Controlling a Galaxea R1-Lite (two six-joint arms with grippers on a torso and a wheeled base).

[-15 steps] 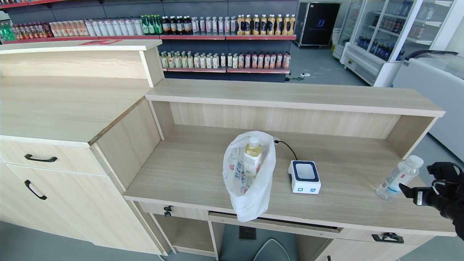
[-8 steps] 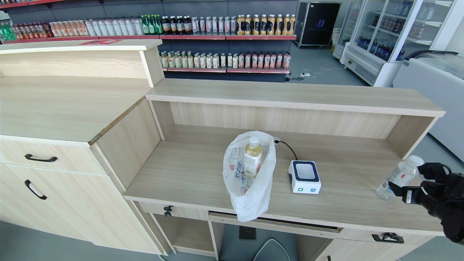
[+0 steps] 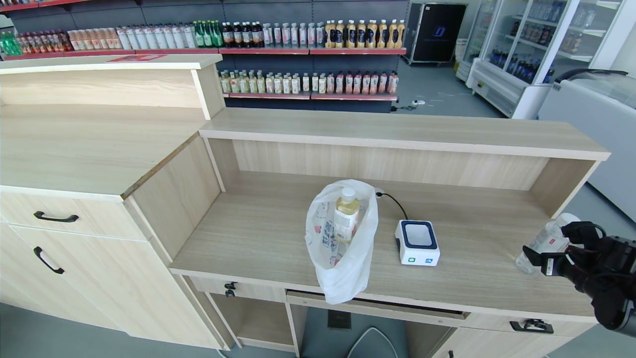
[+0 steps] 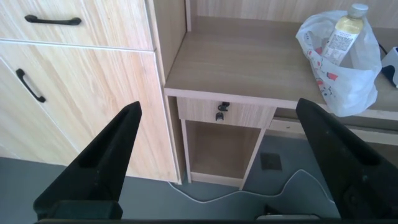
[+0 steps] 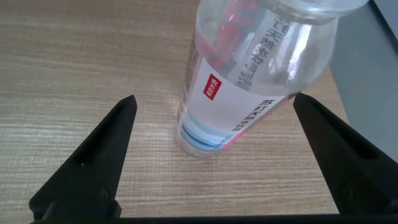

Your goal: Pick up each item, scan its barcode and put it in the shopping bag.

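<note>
We see the water bottle (image 3: 544, 243) standing on its base near the right edge of the bench (image 3: 472, 278), toward the front right corner. Its long axis is vertical and its white cap points up. In the right wrist view the water bottle (image 5: 249, 74) is clear, with a label around its body, and its base rests flat on the wood.

The right gripper (image 3: 549, 241) has moved closer to the bottle, low over the bench. Its fingers (image 5: 87, 168) are released and spread wide. One is on each side of the lower part of the bottle, and we see a gap between one of them and the plastic.

The shopping bag (image 3: 343, 248) is white, thin plastic. It stands at the front edge of the bench, about the middle, and its bottom hangs a little over that edge. Its mouth is open upward. Inside it is one yellow drink bottle (image 3: 346, 214), upright, with its white cap above the rim of the bag. The scanner (image 3: 417, 242), a white box with a dark window facing up, lies just beside the bag on the side of the right edge. A black cable (image 3: 392, 199) runs from it toward the back of the bench.

The left gripper (image 4: 217, 162) hangs off the bench, beyond its front left corner. Its fingers are released and grasp nothing.
</note>
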